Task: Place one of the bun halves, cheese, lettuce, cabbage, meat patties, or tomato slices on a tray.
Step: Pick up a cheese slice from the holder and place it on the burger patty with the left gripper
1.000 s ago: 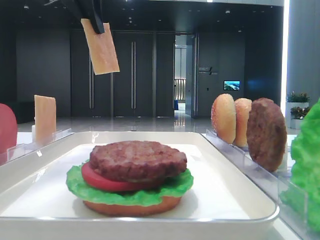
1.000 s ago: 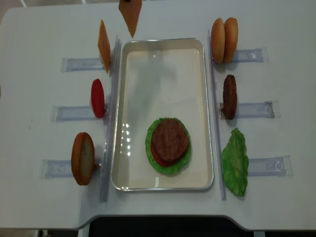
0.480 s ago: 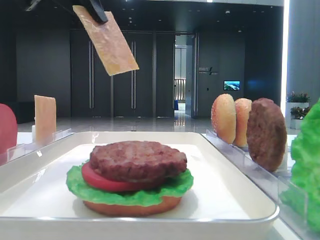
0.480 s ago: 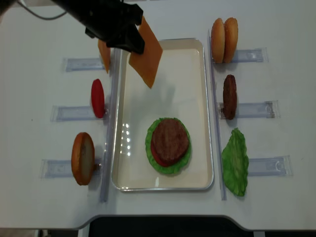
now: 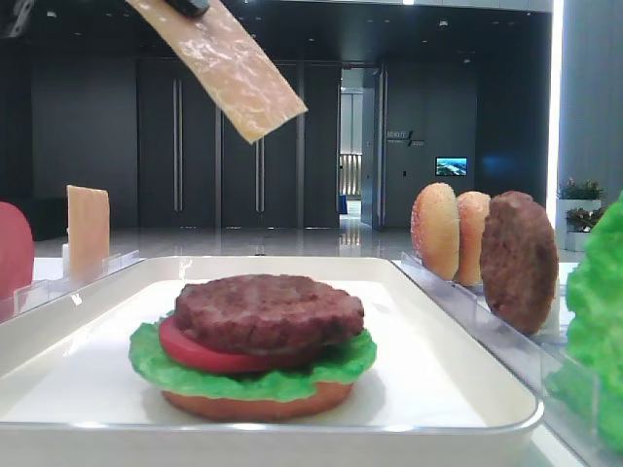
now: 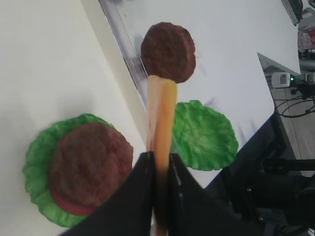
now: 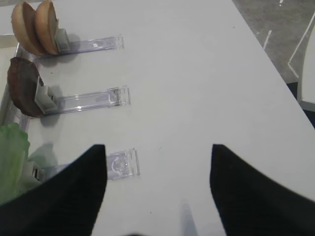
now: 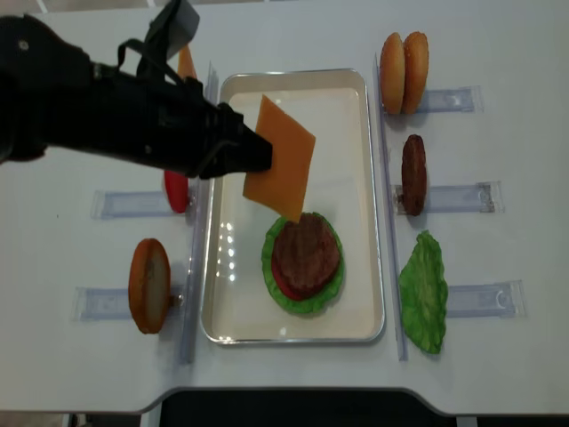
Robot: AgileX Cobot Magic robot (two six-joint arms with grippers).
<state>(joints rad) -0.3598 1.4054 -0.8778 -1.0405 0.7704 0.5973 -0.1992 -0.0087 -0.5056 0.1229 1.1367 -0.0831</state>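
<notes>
My left gripper is shut on one edge of a pale-orange cheese slice. The slice hangs tilted in the air above the white tray, just beyond the stack. That stack has a meat patty on top, over tomato, lettuce and a bun half. In the left wrist view the cheese shows edge-on between the black fingers, with the stacked patty below to the left. My right gripper is open over bare table, holding nothing.
Clear racks flank the tray. On the right stand two bun halves, a patty and lettuce. On the left stand a tomato slice, a bun half and another cheese slice.
The left arm has carried the cheese from above the tray's far end toward the stack. The slice has tilted flatter. The stack has not moved.
</notes>
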